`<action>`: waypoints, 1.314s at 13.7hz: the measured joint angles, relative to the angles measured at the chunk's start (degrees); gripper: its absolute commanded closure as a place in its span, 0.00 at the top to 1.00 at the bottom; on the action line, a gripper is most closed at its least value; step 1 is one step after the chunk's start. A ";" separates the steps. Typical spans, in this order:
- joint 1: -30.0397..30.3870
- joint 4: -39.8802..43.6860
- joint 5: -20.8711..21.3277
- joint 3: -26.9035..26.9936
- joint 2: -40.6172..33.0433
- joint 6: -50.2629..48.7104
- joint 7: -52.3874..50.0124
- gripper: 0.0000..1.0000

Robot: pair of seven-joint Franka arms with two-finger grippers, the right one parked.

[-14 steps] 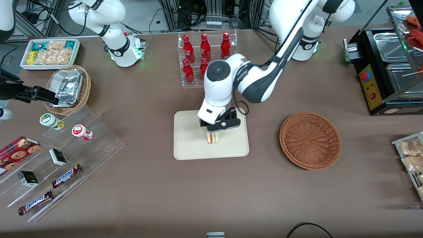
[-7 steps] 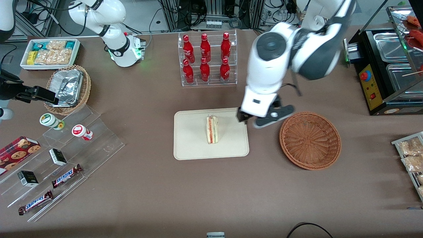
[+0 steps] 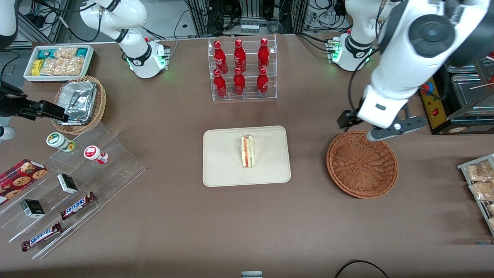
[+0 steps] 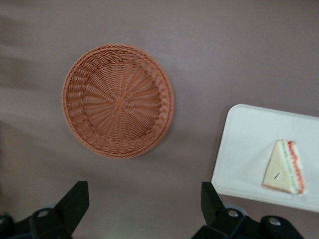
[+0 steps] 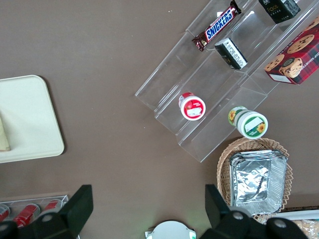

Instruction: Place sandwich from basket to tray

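Cream-bread triangular sandwich (image 3: 247, 151) with its orange-red and green filling now lies free near the middle of the flat cream-beige rectangular plastic tray (image 3: 224, 170), released a moment ago. Since then the left arm's end effector (image 3: 380, 129) has swung away and now hangs, fingers spread wide and empty, over the empty round reddish-brown wicker basket (image 3: 362, 164) toward the working arm's end of the counter. Placement looks complete.

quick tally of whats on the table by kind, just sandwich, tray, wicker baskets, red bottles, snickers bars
sandwich: 1, on the tray
tray: 1
wicker baskets: 2, the empty reddish-brown basket and the foil-lined tan basket
red bottles: 6, in a clear rack
snickers bars: 2
total: 12
the pincer is open, above the table near the reddish-brown basket
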 measured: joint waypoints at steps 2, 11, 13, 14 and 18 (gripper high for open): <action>5.12 -4.24 -1.67 0.07 -3.81 0.00 7.70 0.99; 12.21 -7.62 -2.35 1.29 -8.08 0.04 22.52 0.99; 11.87 -4.09 -2.35 1.05 -5.93 0.04 22.84 0.99; 11.34 -2.01 -2.32 0.92 -4.43 0.07 22.92 0.99; 8.57 3.85 -0.17 0.78 0.46 -0.01 22.91 0.99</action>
